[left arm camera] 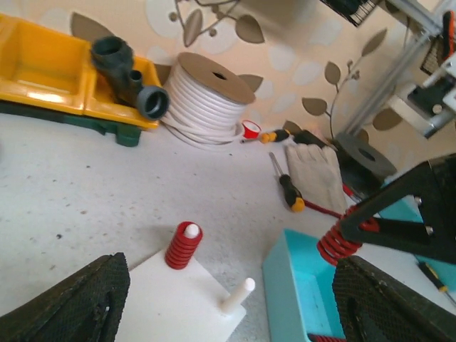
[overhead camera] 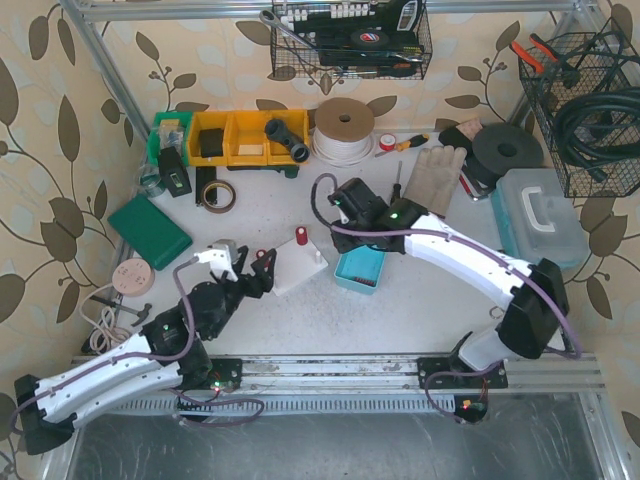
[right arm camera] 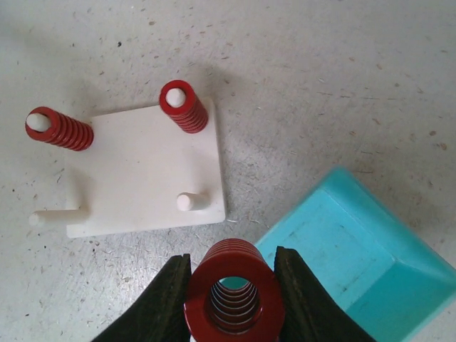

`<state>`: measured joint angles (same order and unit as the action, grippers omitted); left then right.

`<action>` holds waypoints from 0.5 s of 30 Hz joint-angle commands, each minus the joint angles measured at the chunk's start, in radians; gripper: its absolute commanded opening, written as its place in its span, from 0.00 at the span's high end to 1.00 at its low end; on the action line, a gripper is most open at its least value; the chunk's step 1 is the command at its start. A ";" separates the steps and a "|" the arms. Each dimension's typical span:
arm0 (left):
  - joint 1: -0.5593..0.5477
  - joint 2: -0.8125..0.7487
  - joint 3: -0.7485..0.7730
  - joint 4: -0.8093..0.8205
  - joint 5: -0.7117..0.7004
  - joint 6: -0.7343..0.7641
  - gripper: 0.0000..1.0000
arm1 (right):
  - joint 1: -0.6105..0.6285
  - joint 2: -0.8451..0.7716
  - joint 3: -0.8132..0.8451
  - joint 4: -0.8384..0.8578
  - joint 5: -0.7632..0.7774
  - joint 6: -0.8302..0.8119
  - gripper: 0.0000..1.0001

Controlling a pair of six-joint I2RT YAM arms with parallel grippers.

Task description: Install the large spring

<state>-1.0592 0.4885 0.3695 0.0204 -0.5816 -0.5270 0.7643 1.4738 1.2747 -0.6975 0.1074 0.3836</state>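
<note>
Tabletop plate [right arm camera: 142, 171] holds two springs [right arm camera: 184, 105]; right jaws grip large spring [right arm camera: 234, 296], left jaws open.

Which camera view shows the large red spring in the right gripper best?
The right wrist view: the large spring fills the lower centre, seen end-on, clamped in the right gripper. The left wrist view shows its side, partly covered by that gripper. The top external view does not show it clearly.

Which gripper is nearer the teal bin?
Right. The right gripper, clamping the large spring, hangs over the edge of the teal bin. The left gripper sits open beyond the white peg plate, which lies between it and the bin.
</note>
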 commanded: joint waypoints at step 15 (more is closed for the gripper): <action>0.021 0.013 0.004 -0.048 -0.103 -0.088 0.01 | 0.116 0.178 0.184 -0.026 0.112 -0.061 1.00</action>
<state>-1.0527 0.4881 0.3321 -0.0521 -0.6807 -0.6193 0.8745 1.6394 1.4128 -0.7368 0.1951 0.3515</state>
